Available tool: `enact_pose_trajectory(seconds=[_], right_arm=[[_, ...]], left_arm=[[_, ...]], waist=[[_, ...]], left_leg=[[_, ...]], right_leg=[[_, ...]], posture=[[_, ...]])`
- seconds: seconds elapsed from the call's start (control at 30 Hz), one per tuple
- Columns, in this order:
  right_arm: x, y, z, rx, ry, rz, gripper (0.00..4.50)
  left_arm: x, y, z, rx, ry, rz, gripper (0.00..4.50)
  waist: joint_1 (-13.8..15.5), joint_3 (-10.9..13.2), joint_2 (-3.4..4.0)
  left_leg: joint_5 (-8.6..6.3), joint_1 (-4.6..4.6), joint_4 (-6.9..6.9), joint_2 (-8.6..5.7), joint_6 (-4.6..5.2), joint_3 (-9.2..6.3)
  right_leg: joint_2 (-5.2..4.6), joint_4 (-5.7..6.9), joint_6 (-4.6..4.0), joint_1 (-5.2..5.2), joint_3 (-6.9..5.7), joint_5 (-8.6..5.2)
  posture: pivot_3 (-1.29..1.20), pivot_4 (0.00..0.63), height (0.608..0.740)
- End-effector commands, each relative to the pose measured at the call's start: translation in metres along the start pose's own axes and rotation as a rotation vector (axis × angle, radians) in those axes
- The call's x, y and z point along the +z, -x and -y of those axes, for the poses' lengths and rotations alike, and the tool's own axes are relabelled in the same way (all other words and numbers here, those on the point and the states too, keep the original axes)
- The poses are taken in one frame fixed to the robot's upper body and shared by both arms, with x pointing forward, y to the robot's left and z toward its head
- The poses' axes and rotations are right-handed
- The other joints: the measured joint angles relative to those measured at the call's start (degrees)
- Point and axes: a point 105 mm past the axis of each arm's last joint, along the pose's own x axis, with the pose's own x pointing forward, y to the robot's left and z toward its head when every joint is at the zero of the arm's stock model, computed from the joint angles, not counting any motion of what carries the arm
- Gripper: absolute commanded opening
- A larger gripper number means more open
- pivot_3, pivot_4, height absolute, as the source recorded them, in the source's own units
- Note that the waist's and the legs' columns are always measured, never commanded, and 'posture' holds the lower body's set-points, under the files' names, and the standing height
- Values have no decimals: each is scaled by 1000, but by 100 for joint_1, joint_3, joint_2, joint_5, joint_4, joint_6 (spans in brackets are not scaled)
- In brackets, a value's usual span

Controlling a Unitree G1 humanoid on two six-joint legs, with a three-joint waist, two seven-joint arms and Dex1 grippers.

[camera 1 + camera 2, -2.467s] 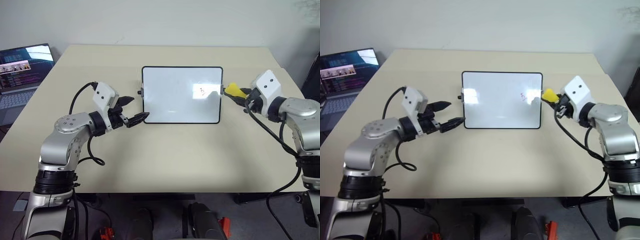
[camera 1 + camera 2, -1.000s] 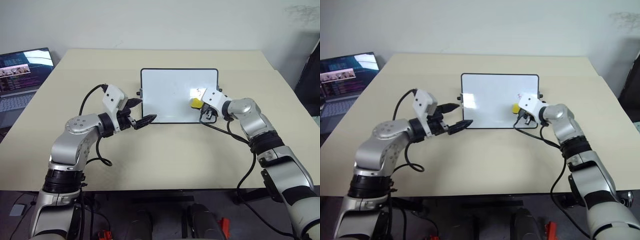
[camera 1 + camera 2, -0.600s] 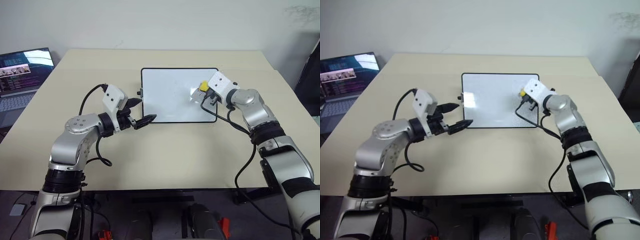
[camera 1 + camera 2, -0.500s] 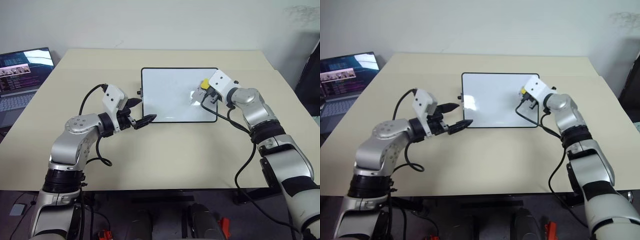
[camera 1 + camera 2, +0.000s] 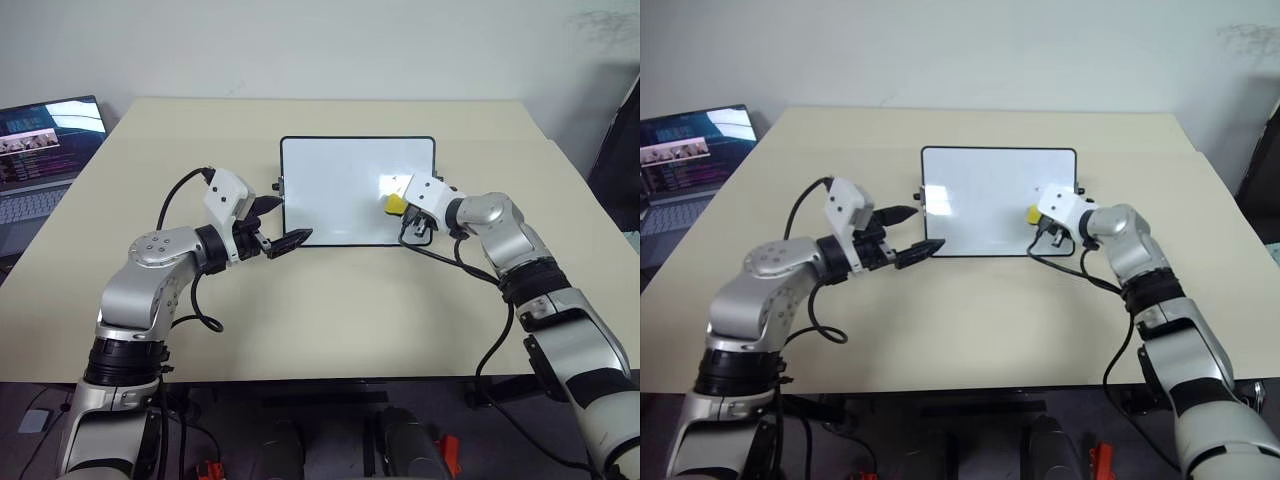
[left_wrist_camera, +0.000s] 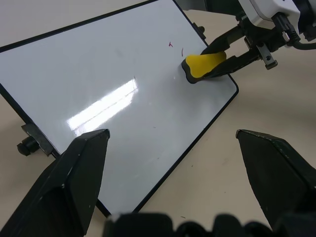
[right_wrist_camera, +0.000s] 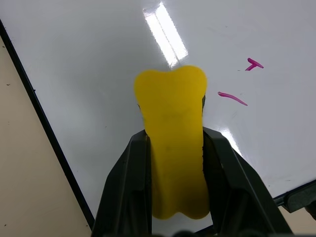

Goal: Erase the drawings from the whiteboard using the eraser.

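A big tan table (image 5: 330, 300) is standing by a plain white wall, and a laptop (image 5: 45, 150) is glowing off to the left. The whiteboard (image 5: 340, 185) is lying flat in the middle. The right gripper (image 7: 173, 163) is squeezing the yellow eraser (image 7: 173, 128), pressing it on the board's right part beside two leftover red marks (image 7: 242, 84). Half a second ago it was higher up the board; now it is nearer the bottom edge. The left gripper (image 5: 275, 225) is staying open by the board's left corner.

No writing here can be read. The laptop (image 5: 45, 140) screen shows lines too small to make out, and the red marks (image 7: 240, 84) left on the whiteboard (image 5: 340, 190) spell nothing.
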Motion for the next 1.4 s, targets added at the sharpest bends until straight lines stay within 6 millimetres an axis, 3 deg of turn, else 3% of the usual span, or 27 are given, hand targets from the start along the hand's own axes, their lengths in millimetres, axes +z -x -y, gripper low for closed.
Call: enact_pose_trajectory(seconds=[0.03,0.17,0.37,0.47,0.7,0.8,0.93,1.2,1.4], right_arm=[[-12,5,27,-148,-7,-73,1026],[-9,9,51,-276,-23,-79,1018],[-13,7,54,-298,-17,-101,1018],[-12,4,46,-256,-4,-91,1018],[-14,-4,-6,23,29,-76,1017],[-16,-3,-11,44,25,-85,1017],[-12,-2,0,-13,35,-82,1017],[35,-6,44,-270,68,45,1015],[41,-8,55,-318,94,38,1015]], left_arm=[[17,2,-1,7,-56,39,4500],[17,2,-1,8,-57,36,4500],[17,2,-1,10,-57,37,4500],[16,2,-2,11,-59,34,4500],[15,2,-1,7,-58,32,4500],[15,2,-1,10,-60,28,4500],[14,2,-1,10,-59,27,4500],[15,1,-1,8,-59,31,4500],[16,2,-2,12,-64,32,4500]], waist=[[0,0,0],[7,0,0],[11,0,-1],[11,0,-1],[-12,-1,-1],[-19,-1,-1],[-18,-1,-2],[-84,2,0],[-70,2,0]], left_leg=[[0,0,1,0,0,1],[9,0,4,0,10,6],[12,-3,3,0,14,7],[12,-3,3,0,14,7],[11,-1,-2,1,15,7],[11,-1,-5,1,14,7],[11,-2,-3,1,14,8],[16,-2,-1,4,20,14],[13,-20,-16,3,19,13]], right_leg=[[0,0,-5,0,0,-3],[-1,-2,-18,-1,4,-4],[-1,-4,-20,-1,5,-5],[-1,-3,-19,-1,5,-4],[-1,-2,-16,-4,5,-2],[0,-2,-11,-7,4,0],[-1,-3,-17,-7,4,-3],[-1,-2,-20,-13,7,-4],[-1,-11,-1,-24,7,7]], posture=[[0,150,740],[0,150,740],[0,150,740],[0,150,740],[0,150,740],[0,150,740],[0,150,740],[0,150,740],[0,150,740]])
